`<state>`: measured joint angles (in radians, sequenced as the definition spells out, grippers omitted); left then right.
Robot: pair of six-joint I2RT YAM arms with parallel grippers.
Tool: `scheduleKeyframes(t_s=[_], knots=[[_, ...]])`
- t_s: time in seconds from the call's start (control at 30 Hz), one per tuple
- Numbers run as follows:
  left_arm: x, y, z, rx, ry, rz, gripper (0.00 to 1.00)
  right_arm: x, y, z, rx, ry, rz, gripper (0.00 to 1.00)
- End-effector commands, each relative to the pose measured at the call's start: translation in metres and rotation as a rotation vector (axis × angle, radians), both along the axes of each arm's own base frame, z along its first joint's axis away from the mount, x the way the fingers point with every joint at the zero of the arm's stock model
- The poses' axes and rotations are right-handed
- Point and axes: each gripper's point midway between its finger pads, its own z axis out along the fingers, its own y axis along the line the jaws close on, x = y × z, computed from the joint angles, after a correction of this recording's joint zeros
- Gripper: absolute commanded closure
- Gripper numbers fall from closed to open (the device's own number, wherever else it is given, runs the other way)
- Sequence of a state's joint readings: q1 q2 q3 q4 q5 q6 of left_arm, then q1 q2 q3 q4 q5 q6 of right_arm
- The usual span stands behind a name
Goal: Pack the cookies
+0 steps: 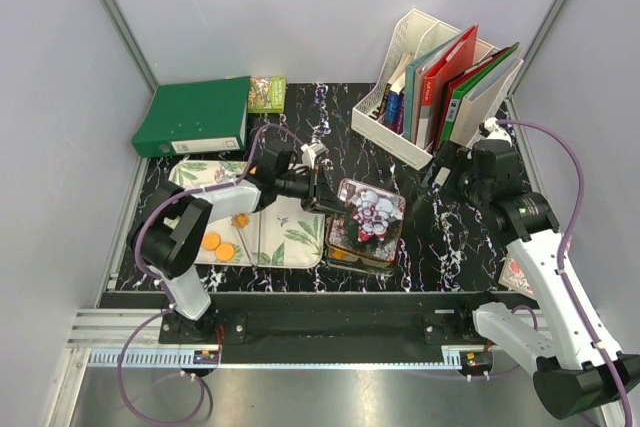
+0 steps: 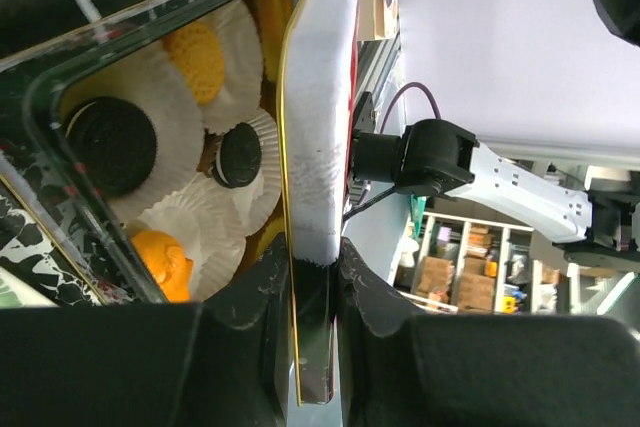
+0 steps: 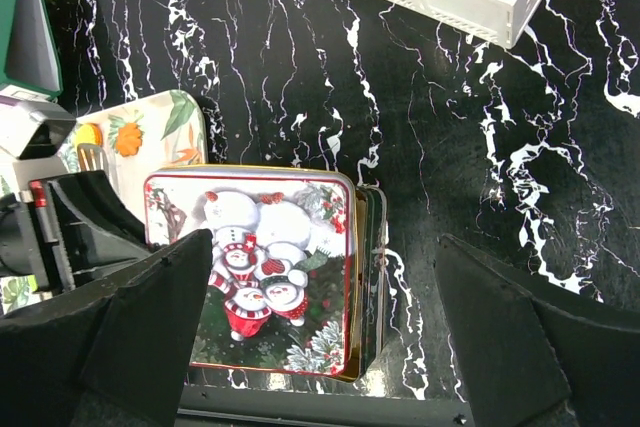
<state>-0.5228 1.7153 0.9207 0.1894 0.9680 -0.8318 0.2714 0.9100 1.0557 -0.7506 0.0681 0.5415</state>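
Lid step: left gripper (image 1: 322,195) holds the lid (image 3: 250,267) by its edge, ajar over the tin (image 3: 372,257).
Its jaws pinch the lid rim. The right gripper (image 3: 320,247) hovers above with jaws spread wide, holding nothing. Some cookies (image 2: 112,145) sit in paper cups (image 2: 238,52) inside the tin. Three loose orange cookies (image 1: 218,246) lie on the placemat (image 1: 285,237), well apart from it. Packing looks nearly finished, and the next move is likely lowering the lid to close the tin. The file rack (image 1: 430,87) and green binder (image 1: 195,117) stand at the back of the table (image 1: 440,237), not in the way.
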Motion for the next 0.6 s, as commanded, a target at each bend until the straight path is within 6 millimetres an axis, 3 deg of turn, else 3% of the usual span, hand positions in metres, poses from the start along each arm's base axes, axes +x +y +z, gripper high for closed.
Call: scheduleKeyframes(t_s=[0.0,0.23,0.57], knots=[[-0.003,-0.004,0.001,-0.064,0.018,-0.019,1.0,0.004,0.002,0.003,-0.016,-0.019,0.023,0.0],[-0.007,-0.005,0.003,-0.134,0.082,0.005,1.0,0.006,0.005,-0.002,-0.008,-0.008,0.031,0.0],[-0.014,-0.003,-0.01,-0.16,0.14,0.026,1.0,0.005,0.007,-0.015,-0.001,0.018,0.037,0.0]])
